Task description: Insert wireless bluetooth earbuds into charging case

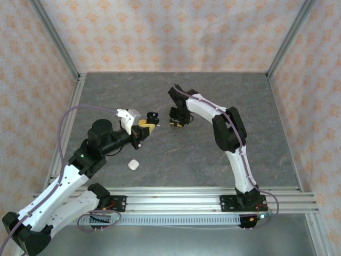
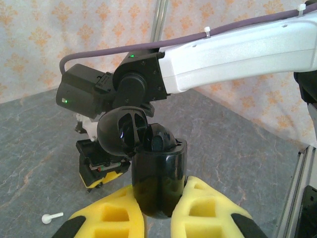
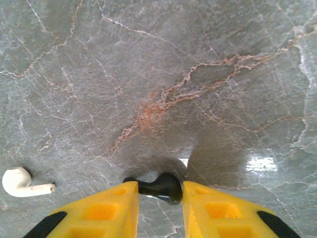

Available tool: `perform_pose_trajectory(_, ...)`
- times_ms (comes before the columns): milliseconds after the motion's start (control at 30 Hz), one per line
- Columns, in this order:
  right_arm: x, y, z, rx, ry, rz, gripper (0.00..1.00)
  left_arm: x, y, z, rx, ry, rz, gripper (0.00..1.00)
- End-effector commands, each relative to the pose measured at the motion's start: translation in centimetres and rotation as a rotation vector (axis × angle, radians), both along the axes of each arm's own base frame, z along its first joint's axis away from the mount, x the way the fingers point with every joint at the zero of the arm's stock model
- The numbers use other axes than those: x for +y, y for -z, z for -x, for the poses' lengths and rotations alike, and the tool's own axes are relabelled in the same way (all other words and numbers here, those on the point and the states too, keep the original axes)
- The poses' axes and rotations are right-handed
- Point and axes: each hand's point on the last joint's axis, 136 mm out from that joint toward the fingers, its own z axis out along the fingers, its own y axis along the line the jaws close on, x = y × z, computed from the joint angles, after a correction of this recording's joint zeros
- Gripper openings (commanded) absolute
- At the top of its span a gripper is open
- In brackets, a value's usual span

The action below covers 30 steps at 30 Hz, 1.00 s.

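Bright, even light throws a soft shadow under the right gripper (image 3: 159, 191) and white glare on the table (image 3: 258, 164).

Top camera looks down from behind on left pincer (image 1: 151, 127) and right pincer (image 1: 177, 125); each wrist camera sits close behind its own, left facing right pincer past its case (image 2: 159, 183), right facing table (image 3: 158, 74) past an earbud (image 3: 159, 187).
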Motion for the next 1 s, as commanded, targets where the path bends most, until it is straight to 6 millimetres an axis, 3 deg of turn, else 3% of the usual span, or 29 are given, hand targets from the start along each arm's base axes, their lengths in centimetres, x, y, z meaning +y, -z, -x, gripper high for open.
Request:
perform_pose_trajectory(0, -0.6, 0.2, 0.1, 0.005, -0.028, 0.051, 0.28, 0.0, -1.3, 0.5, -0.043, 0.013, 0.002, 0.0)
perform_pose_trajectory(367, -1.2, -1.8, -0.9, -0.039, -0.054, 0.094, 0.3, 0.0, -1.2, 0.6, -0.046, 0.019, -0.009, 0.0)
perform_pose_trajectory(533, -1.6, -2.0, -0.4, 0.006, 0.073, 0.113, 0.45, 0.0, -1.3, 0.6, -0.05, 0.02, -0.015, 0.0)
perform_pose_trajectory(800, 1.1, -1.3, 0.3, 0.038, 0.264, -0.017, 0.51, 0.0, -1.0, 0.5, -0.05, 0.025, -0.023, 0.0)
perform_pose_trajectory(967, 1.4, -0.6, 0.0, 0.032, 0.36, -0.045, 0.51, -0.1, -1.0, 0.6, -0.049, 0.032, -0.031, 0.0)
